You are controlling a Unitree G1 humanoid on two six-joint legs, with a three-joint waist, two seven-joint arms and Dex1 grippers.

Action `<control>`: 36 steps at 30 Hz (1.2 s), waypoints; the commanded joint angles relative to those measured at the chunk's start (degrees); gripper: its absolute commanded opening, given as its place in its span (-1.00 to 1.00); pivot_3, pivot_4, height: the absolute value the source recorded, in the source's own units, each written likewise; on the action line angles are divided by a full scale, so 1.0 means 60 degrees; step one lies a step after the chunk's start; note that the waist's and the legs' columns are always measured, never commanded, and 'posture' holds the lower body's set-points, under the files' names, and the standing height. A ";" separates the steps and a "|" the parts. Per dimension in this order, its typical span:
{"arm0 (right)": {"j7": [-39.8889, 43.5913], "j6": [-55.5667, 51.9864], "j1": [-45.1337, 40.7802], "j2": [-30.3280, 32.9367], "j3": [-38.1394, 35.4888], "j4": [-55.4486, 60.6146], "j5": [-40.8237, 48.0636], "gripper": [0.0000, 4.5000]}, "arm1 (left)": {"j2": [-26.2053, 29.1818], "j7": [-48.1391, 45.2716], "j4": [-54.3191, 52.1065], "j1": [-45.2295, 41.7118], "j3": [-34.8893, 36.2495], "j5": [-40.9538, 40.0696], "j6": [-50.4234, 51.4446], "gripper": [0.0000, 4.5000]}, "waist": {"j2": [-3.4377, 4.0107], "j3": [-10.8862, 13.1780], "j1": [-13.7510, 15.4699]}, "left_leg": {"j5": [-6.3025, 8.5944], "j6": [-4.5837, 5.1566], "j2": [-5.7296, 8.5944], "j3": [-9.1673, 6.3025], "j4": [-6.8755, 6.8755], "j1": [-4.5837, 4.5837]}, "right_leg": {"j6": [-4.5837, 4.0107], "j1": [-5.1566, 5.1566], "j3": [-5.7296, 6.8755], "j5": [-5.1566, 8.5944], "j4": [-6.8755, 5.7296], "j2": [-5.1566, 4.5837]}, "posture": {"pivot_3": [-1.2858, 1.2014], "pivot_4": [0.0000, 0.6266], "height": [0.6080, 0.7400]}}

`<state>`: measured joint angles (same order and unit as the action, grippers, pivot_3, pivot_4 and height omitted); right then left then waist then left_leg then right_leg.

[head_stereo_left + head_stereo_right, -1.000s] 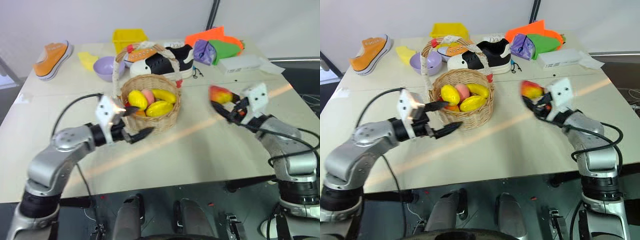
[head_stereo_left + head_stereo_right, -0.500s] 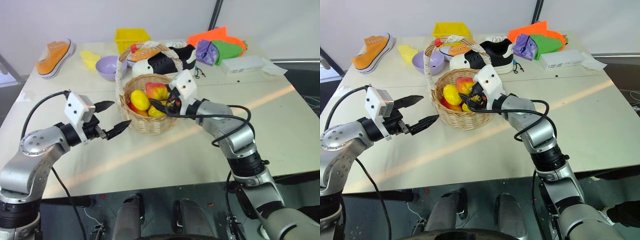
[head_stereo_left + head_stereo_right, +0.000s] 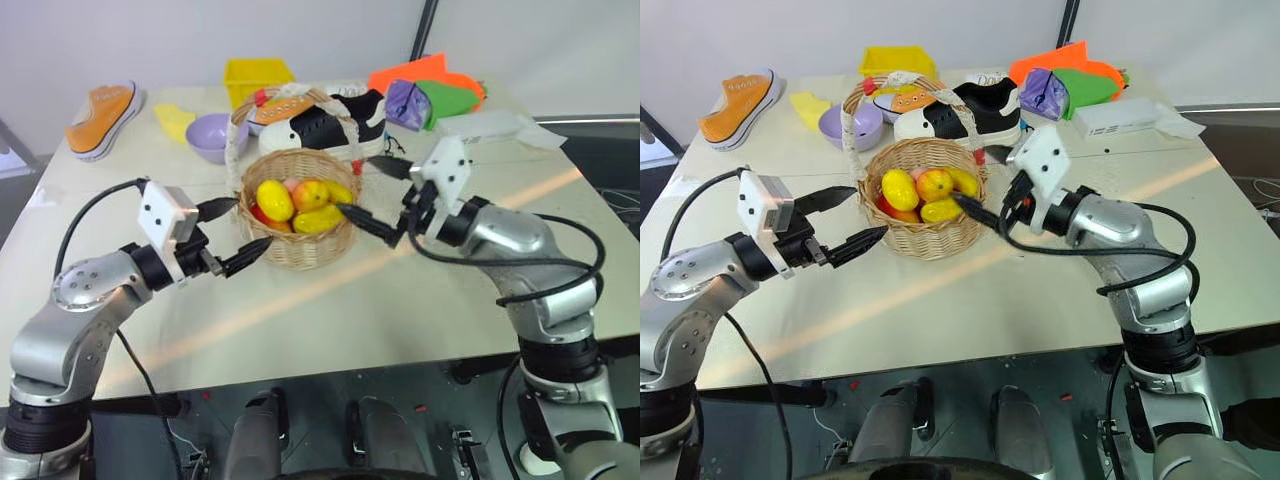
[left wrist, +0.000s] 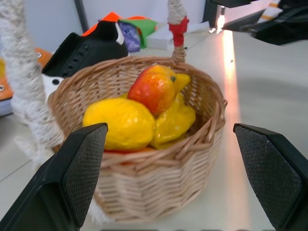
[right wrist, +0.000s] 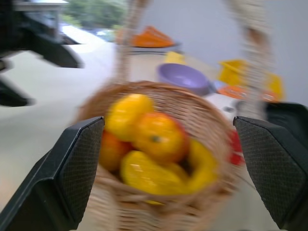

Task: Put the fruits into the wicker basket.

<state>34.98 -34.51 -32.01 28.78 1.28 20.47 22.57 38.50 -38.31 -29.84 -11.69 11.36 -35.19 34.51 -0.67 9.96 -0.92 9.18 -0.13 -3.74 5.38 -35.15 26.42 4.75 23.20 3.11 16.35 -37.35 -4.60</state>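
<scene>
Atop wicker basket (image 3: 300, 245): orange-red fruit (image 3: 312, 194), glossy, light, rigid; cup its sides. Both grippers (image 3: 231, 235) (image 3: 374, 196) wide open, empty.

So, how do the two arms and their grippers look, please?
Both arms are silver-grey metal with dark joints, and a loose black cable runs along each. The left gripper and the right gripper each have two black, pointed fingers, with a small white box mounted on the wrist behind them. The pads carry a fine dotted texture.
</scene>
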 commanded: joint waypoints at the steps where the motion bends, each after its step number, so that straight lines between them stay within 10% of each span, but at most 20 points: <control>1: -0.0832 0.0522 -0.0678 -0.0528 -0.0035 -0.1068 -0.0661 0.99 | -0.0032 0.0043 -0.0223 -0.0148 -0.0091 -0.0016 -0.0117 1.00 | 0.0000 0.0000 0.0009 | -0.0001 0.0001 0.0003 0.0003 0.0001 0.0000 | 0.0023 0.0002 0.0000 -0.0013 -0.0002 0.0007 | 0.03 -0.52 1.00; 7: -0.1295 0.1465 -0.1693 -0.1574 -0.0053 -0.3510 -0.1094 0.75 | -0.0078 0.0145 -0.0325 -0.0172 -0.0157 0.0009 -0.0135 1.00 | 0.0000 0.0000 0.0024 | -0.0002 0.0001 0.0006 0.0042 -0.0001 0.0004 | 0.0027 0.0006 -0.0001 -0.0015 -0.0005 0.0009 | 0.03 -0.52 1.00; 16: -0.1133 0.1531 -0.1629 -0.1521 -0.0300 -0.3334 -0.1054 -0.98 | -0.0041 0.0327 -0.0498 -0.0025 -0.0050 -0.0033 -0.0112 1.00 | 0.0001 0.0001 0.0029 | -0.0002 0.0000 0.0000 0.0045 0.0000 0.0008 | 0.0029 0.0007 0.0000 -0.0016 -0.0007 -0.0001 | 0.03 -0.52 1.00; 28: -0.2169 0.2118 -0.0632 0.2064 -0.3657 -0.4621 -0.1727 -0.97 | -0.0336 -0.0046 0.0155 -0.0730 -0.0803 0.0112 -0.0308 1.00 | 0.0002 0.0003 0.0258 | -0.0001 0.0002 0.0018 0.0058 -0.0003 0.0013 | 0.0020 0.0006 -0.0005 -0.0011 0.0011 -0.0013 | 0.03 -0.52 1.00; 36: -0.2806 0.3144 -0.0561 0.2404 -0.4318 -0.6930 -0.1900 -0.97 | -0.0576 -0.0179 0.0393 -0.1148 -0.1247 0.0268 -0.0372 1.00 | 0.0022 0.0010 0.0009 | -0.0003 0.0005 0.0016 0.0074 0.0002 -0.0003 | 0.0032 0.0009 -0.0028 -0.0017 0.0001 0.0010 | 0.03 -0.52 1.00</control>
<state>18.88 -18.11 -34.06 41.93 -22.94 -21.03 11.46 34.86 -39.37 -26.88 -17.93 3.32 -33.86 33.28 -0.54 10.02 -0.87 9.16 -0.10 -3.64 5.82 -35.14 26.40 4.95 23.25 2.94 16.25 -37.35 -4.53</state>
